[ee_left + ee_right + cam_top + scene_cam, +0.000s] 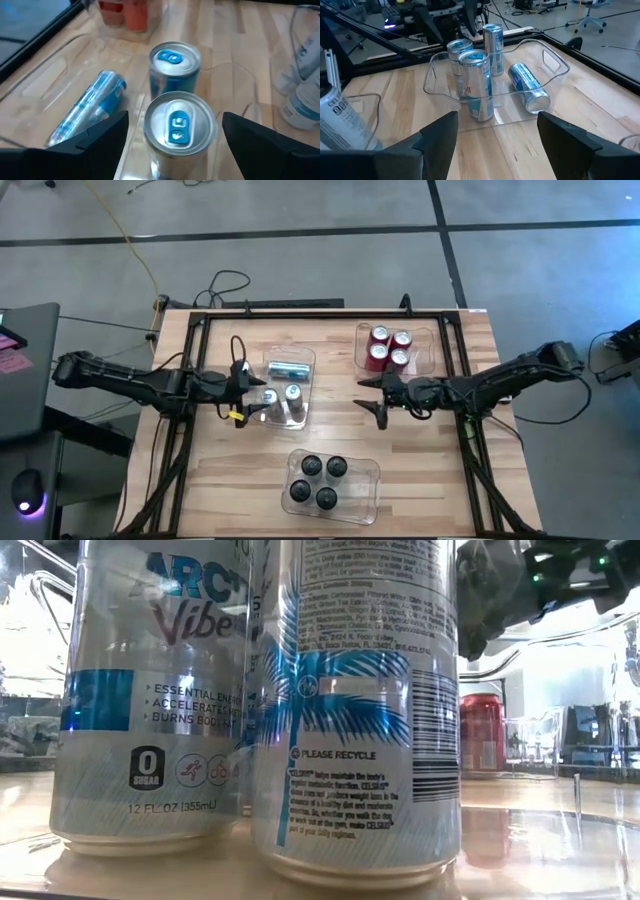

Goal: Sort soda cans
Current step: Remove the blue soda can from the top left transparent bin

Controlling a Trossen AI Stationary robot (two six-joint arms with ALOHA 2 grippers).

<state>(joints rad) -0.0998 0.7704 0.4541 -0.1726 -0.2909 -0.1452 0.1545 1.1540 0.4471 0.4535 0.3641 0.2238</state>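
Note:
Silver-blue soda cans stand in a clear bin (300, 360) at mid-table; one can (288, 368) lies on its side at the bin's far end. My left gripper (243, 395) is open at the bin's left side, and its fingers stand on either side of the nearest upright can (177, 125) without touching it. My right gripper (372, 402) is open to the right of that bin, with nothing between its fingers (440, 135). Red cans (390, 348) stand in a far-right bin. Dark cans (320, 480) stand in a near bin.
A black frame (330, 315) runs around the wooden table top. Bare wood lies between the three bins and at the near left and near right. Cables (225, 285) trail off the far edge. In the low view, two silver-blue cans (350, 710) fill the foreground.

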